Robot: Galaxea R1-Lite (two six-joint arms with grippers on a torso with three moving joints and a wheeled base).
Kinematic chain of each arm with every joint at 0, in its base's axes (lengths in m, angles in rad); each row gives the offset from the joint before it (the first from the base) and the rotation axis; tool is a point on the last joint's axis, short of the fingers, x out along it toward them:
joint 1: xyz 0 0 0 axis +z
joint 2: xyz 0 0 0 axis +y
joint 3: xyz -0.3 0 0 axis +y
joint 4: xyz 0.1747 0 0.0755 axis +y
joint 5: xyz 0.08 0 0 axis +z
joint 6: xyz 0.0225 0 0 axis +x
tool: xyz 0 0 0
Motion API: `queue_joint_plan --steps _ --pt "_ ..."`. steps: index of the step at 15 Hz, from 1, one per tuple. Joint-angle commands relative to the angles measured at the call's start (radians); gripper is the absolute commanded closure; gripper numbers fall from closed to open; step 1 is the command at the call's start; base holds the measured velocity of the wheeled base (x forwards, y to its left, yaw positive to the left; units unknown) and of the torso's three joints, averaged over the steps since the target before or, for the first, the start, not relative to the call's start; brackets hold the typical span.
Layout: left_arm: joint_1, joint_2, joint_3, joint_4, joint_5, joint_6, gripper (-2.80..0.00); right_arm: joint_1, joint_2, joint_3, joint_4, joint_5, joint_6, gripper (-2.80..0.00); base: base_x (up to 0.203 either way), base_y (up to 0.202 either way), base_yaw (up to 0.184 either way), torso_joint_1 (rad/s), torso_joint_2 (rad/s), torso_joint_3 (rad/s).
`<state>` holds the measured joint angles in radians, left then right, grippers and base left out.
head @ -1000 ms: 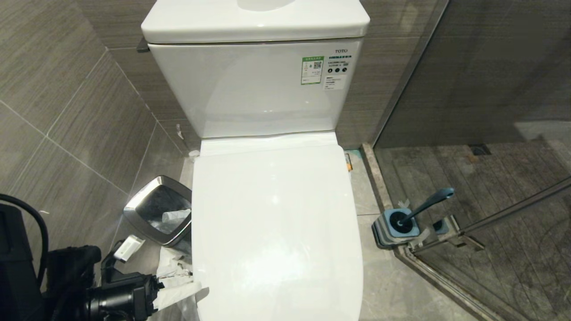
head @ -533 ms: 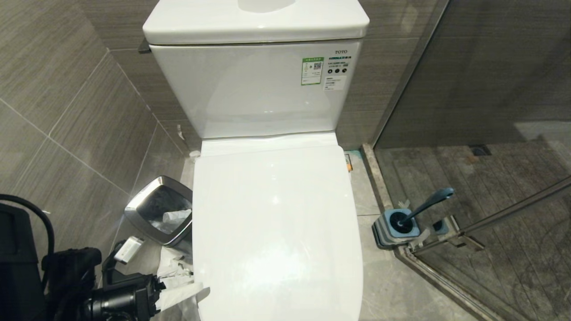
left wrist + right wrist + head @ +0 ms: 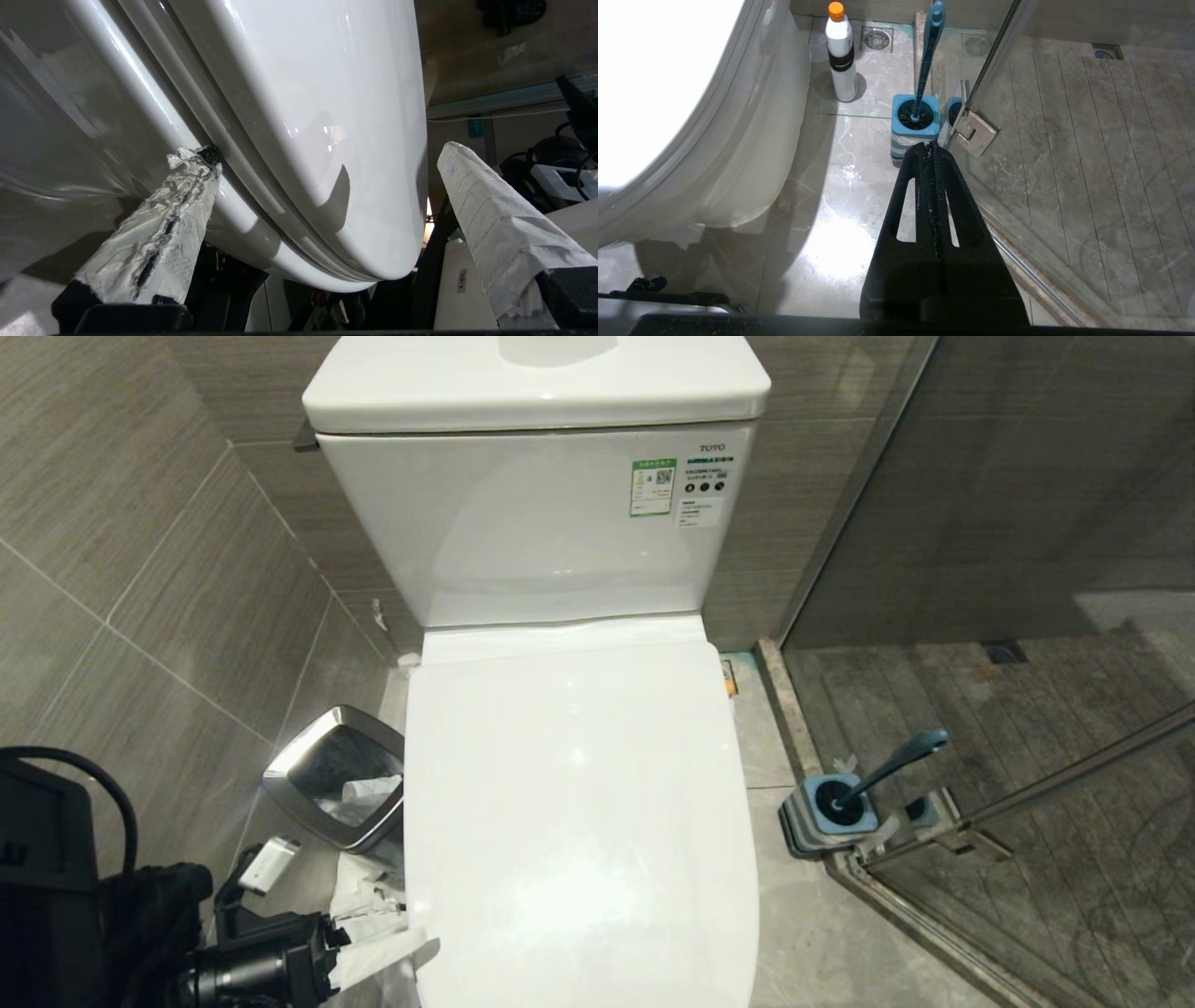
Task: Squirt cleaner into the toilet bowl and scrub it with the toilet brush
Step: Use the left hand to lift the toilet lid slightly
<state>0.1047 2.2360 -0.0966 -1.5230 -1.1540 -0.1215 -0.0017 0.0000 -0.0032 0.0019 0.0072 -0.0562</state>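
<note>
The white toilet's lid [image 3: 579, 821] is down, so the inside of the toilet bowl is hidden; only its outer wall [image 3: 70, 116] shows. A cleaner bottle is in view. My left gripper [image 3: 401, 924] is open at the lid's front-left edge. Its paper-wrapped fingers straddle the lid [image 3: 327, 93], and the torn one touches the seam under the seat. The toilet brush [image 3: 896, 761] stands in its square blue holder [image 3: 826, 817] on the floor to the right. My right gripper [image 3: 930, 144] hangs shut and empty, pointing at the holder [image 3: 915, 126] and the toilet brush [image 3: 927, 56].
A square steel bin [image 3: 331, 784] stands left of the toilet, close to my left arm. A white bottle with an orange cap [image 3: 841, 56] stands on the floor beside the bowl. A glass shower door [image 3: 1027, 523] with a metal hinge closes off the right side. The tank [image 3: 532, 513] stands behind.
My left arm has shifted a little at the lower left while its fingers stay at the lid's front-left edge. The lid, brush and right gripper have not moved.
</note>
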Motion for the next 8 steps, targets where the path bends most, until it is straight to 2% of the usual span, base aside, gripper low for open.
queue_joint_plan --steps 1,5,8 --pt "0.000 0.042 0.001 -0.005 0.012 -0.004 -2.80 0.000 0.002 0.000 0.000 0.000 -0.001 0.00 0.000 0.000 0.000 0.000 0.00 0.000" --pt "-0.021 0.039 0.010 -0.007 0.036 0.003 -2.80 0.000 0.002 0.000 0.000 0.000 -0.001 0.00 0.000 0.000 0.000 0.000 0.00 0.000" --pt "-0.075 0.041 0.014 -0.007 0.120 0.017 -2.80 0.000 0.000 0.000 0.000 0.000 -0.001 0.00 0.000 0.000 0.000 0.000 0.00 0.000"
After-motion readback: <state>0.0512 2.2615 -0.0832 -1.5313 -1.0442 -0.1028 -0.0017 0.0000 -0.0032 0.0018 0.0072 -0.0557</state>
